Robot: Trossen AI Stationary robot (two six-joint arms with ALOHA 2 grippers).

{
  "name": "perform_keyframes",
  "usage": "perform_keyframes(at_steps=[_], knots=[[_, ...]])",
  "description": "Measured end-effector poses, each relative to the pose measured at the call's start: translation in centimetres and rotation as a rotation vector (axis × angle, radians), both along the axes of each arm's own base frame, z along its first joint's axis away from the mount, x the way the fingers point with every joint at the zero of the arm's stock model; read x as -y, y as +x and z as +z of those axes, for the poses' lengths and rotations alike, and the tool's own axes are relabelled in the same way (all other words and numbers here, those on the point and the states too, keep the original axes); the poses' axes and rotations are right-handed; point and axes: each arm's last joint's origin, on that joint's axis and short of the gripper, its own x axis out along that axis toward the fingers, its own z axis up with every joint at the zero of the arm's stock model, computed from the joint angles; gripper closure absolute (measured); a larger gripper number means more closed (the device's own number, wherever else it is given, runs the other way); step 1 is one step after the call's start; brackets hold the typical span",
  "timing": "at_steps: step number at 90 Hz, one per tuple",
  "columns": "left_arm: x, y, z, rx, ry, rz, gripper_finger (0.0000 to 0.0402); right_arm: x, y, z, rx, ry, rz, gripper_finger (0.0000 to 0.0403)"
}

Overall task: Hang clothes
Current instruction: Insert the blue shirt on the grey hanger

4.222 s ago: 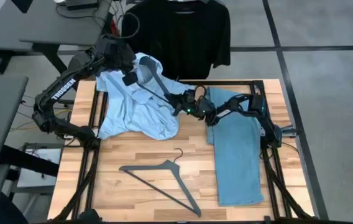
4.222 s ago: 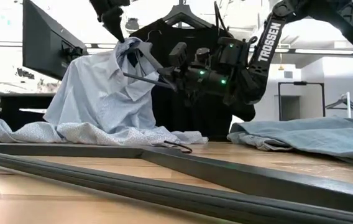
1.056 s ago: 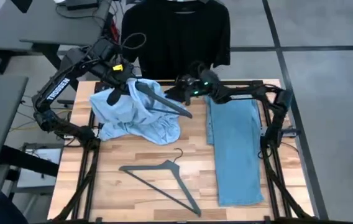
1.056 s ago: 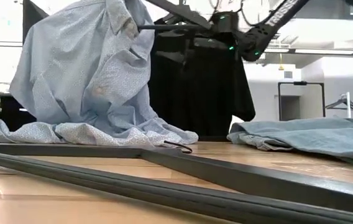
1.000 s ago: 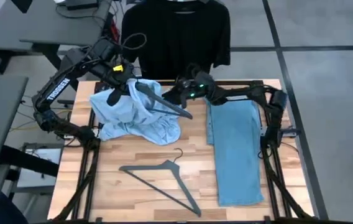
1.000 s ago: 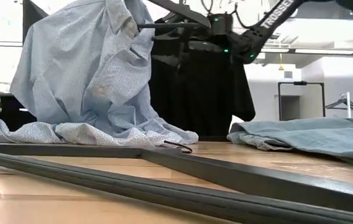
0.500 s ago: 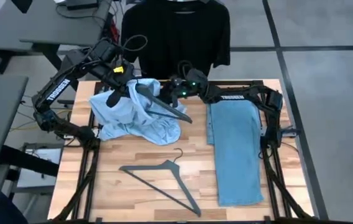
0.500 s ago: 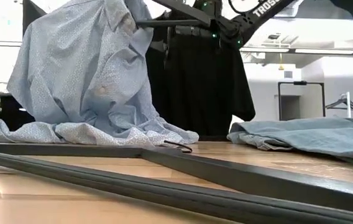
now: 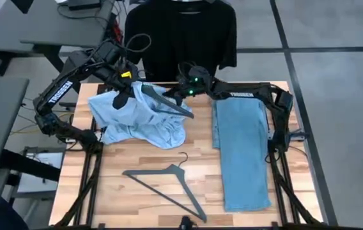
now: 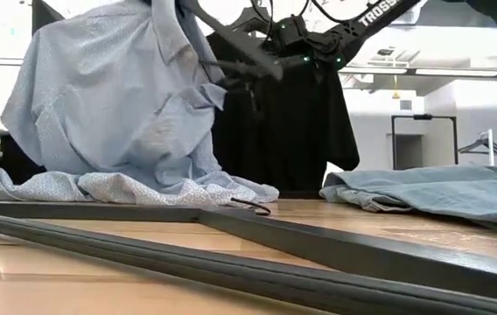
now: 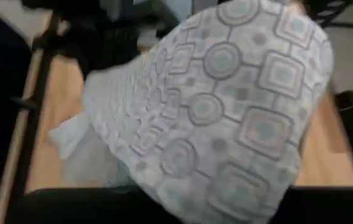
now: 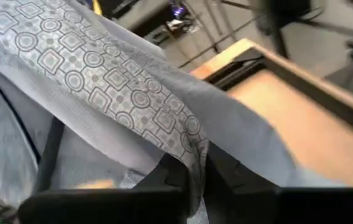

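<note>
High view: the left gripper [image 9: 123, 87] lifts the button shirt [image 9: 137, 118] beside the jeans [image 9: 242, 153] – it may slip. Right wrist view: the right gripper's fingers [image 12: 170, 174] pinch shirt cloth (1 fold); left fingers – cannot tell.

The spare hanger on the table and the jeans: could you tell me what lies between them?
Only bare wood lies between the spare hanger and the jeans in the high view; that stretch of the table holds nothing else.
</note>
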Motion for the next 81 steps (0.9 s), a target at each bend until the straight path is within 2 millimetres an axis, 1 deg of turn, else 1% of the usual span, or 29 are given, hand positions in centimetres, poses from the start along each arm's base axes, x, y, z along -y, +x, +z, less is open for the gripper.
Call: perform_keyframes(at_steps=[10, 18, 23, 37, 45, 54, 66, 72, 81], knots=[[-0.2, -0.4, 0.1, -0.058, 0.097, 0.089, 0.0381, 1.7, -1.3, -0.5, -0.064, -0.017, -0.029, 0.0398], [-0.2, -0.9, 0.5, -0.081, 0.192, 0.167, 0.0382, 2.5, -2.0, -1.0, -0.114, -0.014, -0.046, 0.0399], [-0.2, -1.1, 0.9, -0.065, 0.238, 0.2, 0.0382, 2.9, -2.3, -1.2, -0.128, -0.021, -0.051, 0.0399], [-0.1, -1.5, 2.0, 0.021, 0.296, 0.238, 0.0382, 3.2, -2.6, -1.0, -0.14, -0.045, -0.071, 0.0401], [0.0, -1.6, 2.2, 0.045, 0.309, 0.243, 0.0382, 3.3, -2.6, -1.1, -0.144, -0.056, -0.077, 0.0401], [0.0, -1.5, 2.3, 0.074, 0.291, 0.231, 0.0382, 3.3, -2.6, -1.1, -0.146, -0.059, -0.078, 0.0401], [0.1, -1.2, 2.6, 0.156, 0.233, 0.164, 0.0382, 3.2, -2.5, -1.2, -0.147, -0.062, -0.067, 0.0402], [0.1, -1.2, 2.7, 0.157, 0.246, 0.167, 0.0382, 3.2, -2.5, -1.2, -0.147, -0.066, -0.066, 0.0402], [-0.1, -1.4, 2.5, 0.091, 0.306, 0.222, 0.0382, 3.3, -2.6, -1.4, -0.158, -0.066, -0.075, 0.0402]])
